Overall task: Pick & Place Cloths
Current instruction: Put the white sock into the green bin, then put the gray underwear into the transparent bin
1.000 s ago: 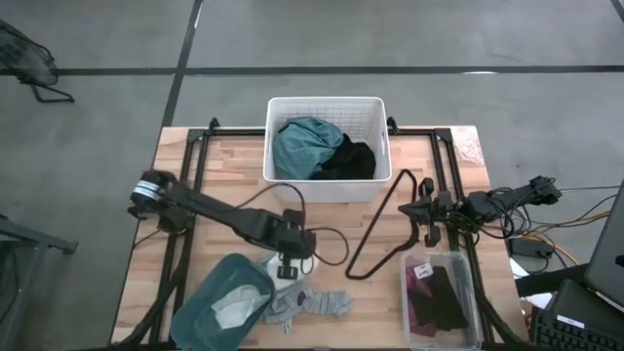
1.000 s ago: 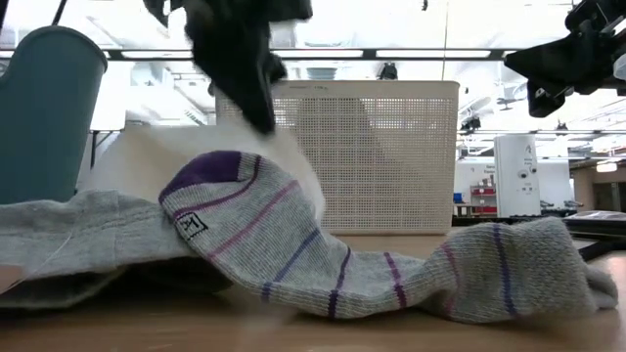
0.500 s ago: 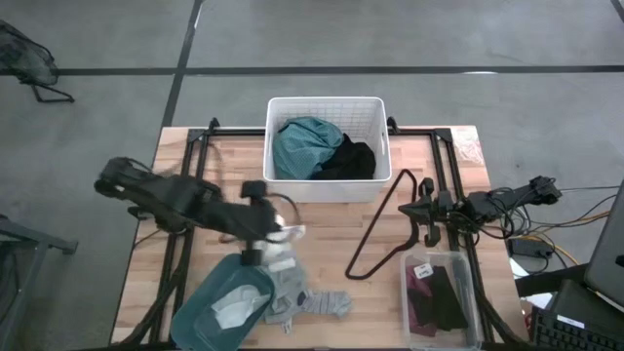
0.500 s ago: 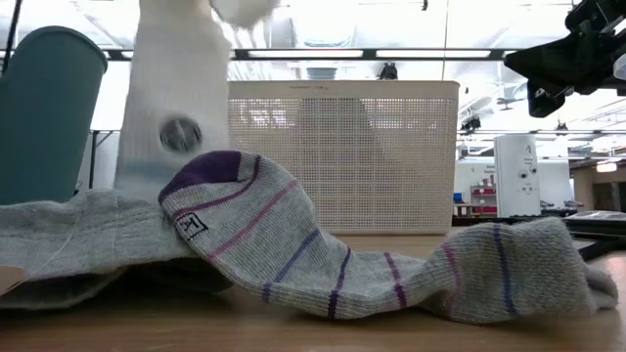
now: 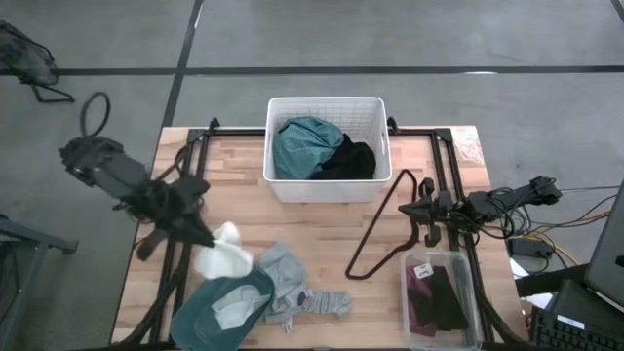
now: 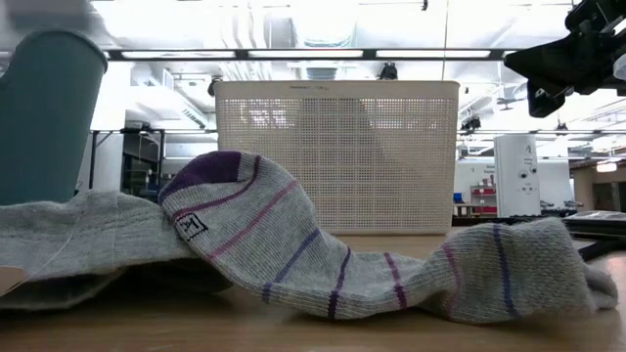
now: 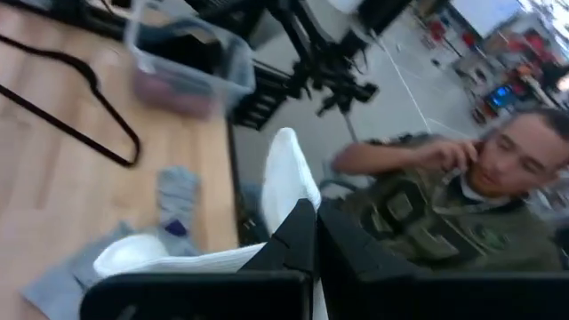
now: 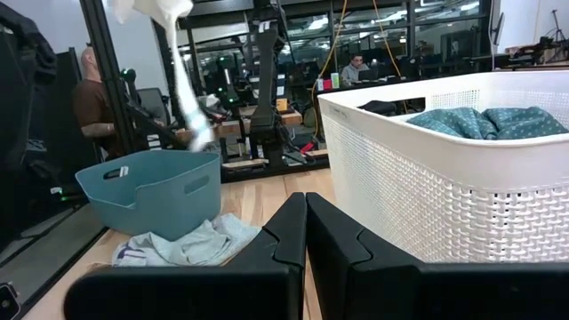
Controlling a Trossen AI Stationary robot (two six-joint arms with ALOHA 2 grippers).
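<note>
Soft white cloth point(image 5: 222, 253) dangles from left fingers point(image 5: 200, 234).

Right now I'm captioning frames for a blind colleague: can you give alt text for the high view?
The left gripper holds a white cloth above the teal bin, beside grey cloths. The right gripper waits shut near a clear box.

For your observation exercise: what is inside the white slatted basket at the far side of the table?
Inside the white basket lie a large teal cloth and a black cloth beside it. Anything beneath them is covered and cannot be seen.
</note>
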